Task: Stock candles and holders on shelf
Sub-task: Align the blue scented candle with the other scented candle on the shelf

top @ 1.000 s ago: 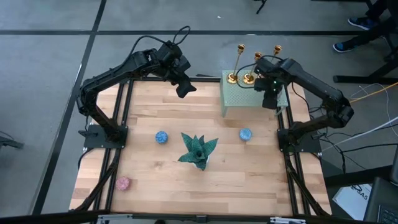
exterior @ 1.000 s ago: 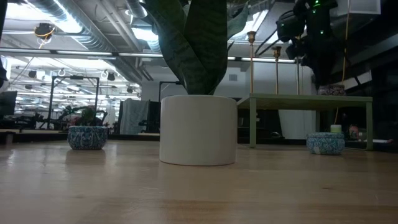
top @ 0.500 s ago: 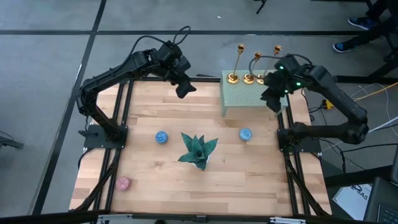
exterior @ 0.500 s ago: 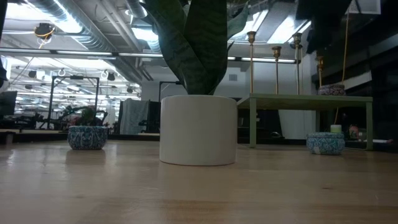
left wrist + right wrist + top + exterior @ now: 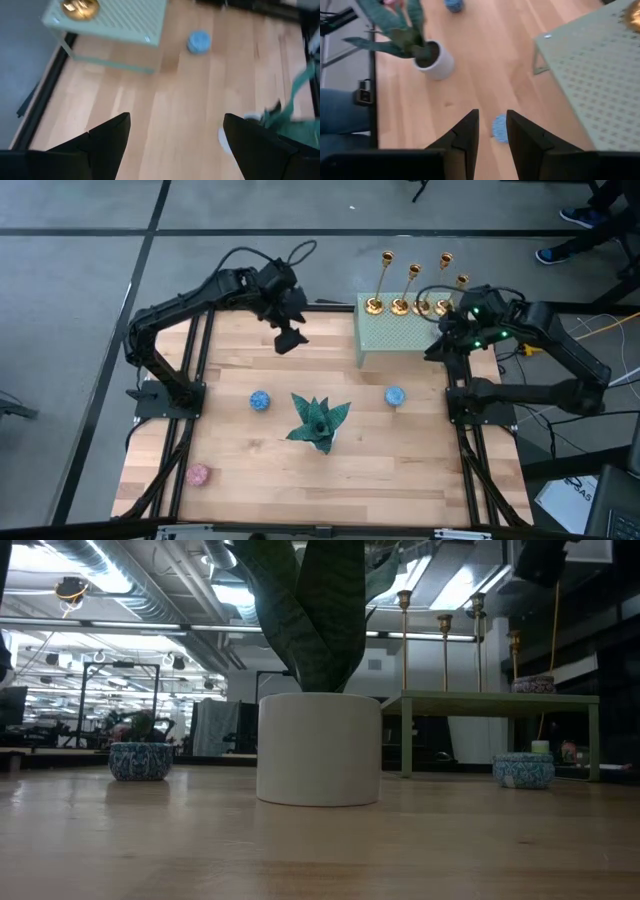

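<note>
High view: four holders [image 5: 414, 290] upright along shelf [image 5: 400, 338] back edge; blue candle [image 5: 394, 395] on table just in front of shelf; right gripper [image 5: 440, 348] nearer, fingers narrowly apart, empty; left gripper [image 5: 290, 340] wide open, empty, well apart.

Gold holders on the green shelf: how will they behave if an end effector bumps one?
Probably tippy: each holder has a tall thin stem over a small round base. They stand in a tight row along the shelf back edge, so one toppling could knock its neighbours or fall off. The shiny finish suggests a slippery grip.
</note>
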`<state>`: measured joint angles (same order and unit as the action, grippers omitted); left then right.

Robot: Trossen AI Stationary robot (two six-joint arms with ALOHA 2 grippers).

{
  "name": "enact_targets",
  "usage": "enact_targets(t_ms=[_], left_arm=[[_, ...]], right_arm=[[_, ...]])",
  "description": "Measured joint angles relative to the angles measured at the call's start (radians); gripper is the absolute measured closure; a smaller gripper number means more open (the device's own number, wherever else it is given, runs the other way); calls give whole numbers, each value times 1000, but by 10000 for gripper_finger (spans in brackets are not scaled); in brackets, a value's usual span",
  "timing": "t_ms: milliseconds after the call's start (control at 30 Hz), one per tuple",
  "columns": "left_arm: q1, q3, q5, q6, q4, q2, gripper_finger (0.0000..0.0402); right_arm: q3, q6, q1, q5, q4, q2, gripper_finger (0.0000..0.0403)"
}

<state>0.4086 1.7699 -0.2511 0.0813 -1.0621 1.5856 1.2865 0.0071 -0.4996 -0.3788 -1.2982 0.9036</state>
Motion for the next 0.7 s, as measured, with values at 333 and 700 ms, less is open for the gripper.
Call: enact_targets(t_ms=[333,700], left_arm=[[-72,0,75,30,-208,0,84],[-194,-103,74,71,-364,-2,84]], right_arm=[[0,67,175,0,163,3,302],[0,130,304,1,217,22,301]])
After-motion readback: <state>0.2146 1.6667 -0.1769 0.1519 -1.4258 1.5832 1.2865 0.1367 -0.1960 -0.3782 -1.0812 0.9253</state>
